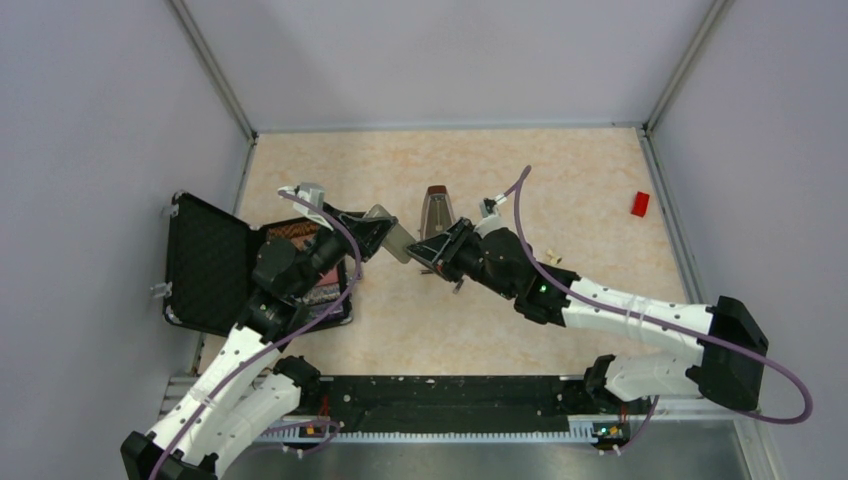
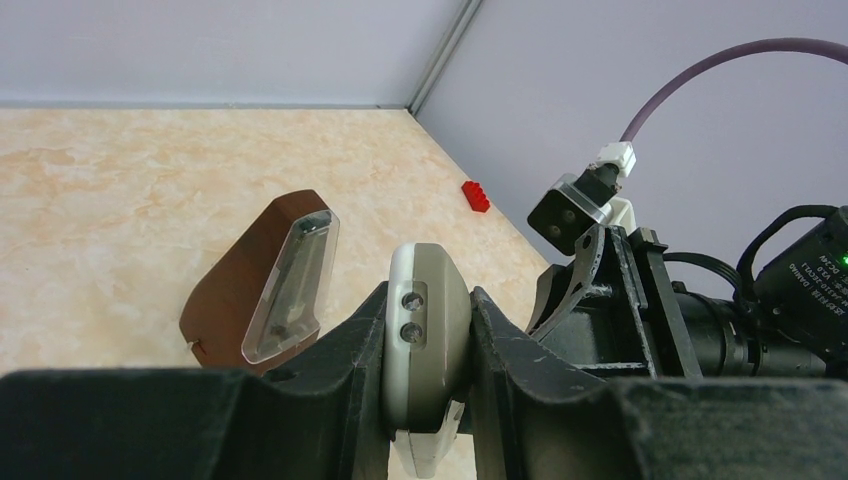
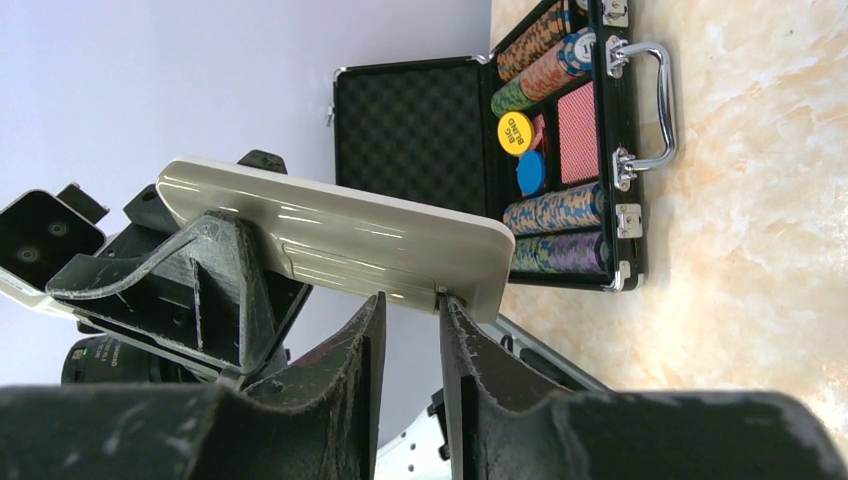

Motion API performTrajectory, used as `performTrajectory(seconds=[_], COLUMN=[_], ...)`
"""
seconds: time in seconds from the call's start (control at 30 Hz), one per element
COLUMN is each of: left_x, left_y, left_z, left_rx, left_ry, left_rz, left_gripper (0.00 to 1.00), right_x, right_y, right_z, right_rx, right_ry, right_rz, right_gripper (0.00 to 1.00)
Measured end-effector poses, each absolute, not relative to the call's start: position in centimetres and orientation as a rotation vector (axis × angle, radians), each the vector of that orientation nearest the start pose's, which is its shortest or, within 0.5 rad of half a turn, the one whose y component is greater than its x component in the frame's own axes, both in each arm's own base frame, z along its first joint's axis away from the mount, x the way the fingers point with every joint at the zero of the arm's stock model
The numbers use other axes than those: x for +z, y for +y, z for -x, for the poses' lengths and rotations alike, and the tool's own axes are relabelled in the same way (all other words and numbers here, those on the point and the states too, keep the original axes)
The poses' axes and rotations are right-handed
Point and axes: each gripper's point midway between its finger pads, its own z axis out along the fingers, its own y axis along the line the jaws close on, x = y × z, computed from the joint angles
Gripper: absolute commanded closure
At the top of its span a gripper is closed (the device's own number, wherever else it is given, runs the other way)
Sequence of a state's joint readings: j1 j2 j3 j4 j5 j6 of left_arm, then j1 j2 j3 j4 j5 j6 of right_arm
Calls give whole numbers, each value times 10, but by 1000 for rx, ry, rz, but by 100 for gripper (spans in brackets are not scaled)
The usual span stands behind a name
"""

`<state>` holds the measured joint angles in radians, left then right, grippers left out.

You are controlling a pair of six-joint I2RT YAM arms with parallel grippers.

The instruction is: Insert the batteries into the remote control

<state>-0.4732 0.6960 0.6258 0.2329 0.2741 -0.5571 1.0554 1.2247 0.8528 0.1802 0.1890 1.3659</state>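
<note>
One open black case (image 1: 205, 265) on the left of the desk (image 1: 500, 310) holds rows of poker chips (image 3: 560, 205), red cards (image 3: 578, 135) and a yellow button (image 3: 515, 132). Centre: left gripper (image 2: 428, 315) clamps the remote control (image 3: 340, 235). The right gripper (image 3: 412, 300), jaws narrow, sits at its edge; can't tell if it grips.

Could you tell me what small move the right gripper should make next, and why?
Probably close the right gripper onto the remote control's edge: the left gripper clamps it, and the right fingertips sit at that edge with a narrow gap.
</note>
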Motion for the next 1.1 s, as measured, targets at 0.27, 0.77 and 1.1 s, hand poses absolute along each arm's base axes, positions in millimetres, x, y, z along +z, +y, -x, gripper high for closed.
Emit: performTrajectory(seconds=[0.27,0.77,1.1], left_x=[324,314,236], left_y=[-199,-198,-204], left_z=[-243,-245,-243], left_rx=[-1035,-1042,-1171], left_ry=[1507,1537,1721], left_rz=[-153,-117,110], left_gripper=[100,100,100], right_x=[269,263,209], right_y=[378,380,332], right_z=[-206,-206,-197], right_rx=[1512,1470,1223], right_ry=[2007,2053,2174], right_rz=[-481,-477,-404], right_gripper=[71,66,11])
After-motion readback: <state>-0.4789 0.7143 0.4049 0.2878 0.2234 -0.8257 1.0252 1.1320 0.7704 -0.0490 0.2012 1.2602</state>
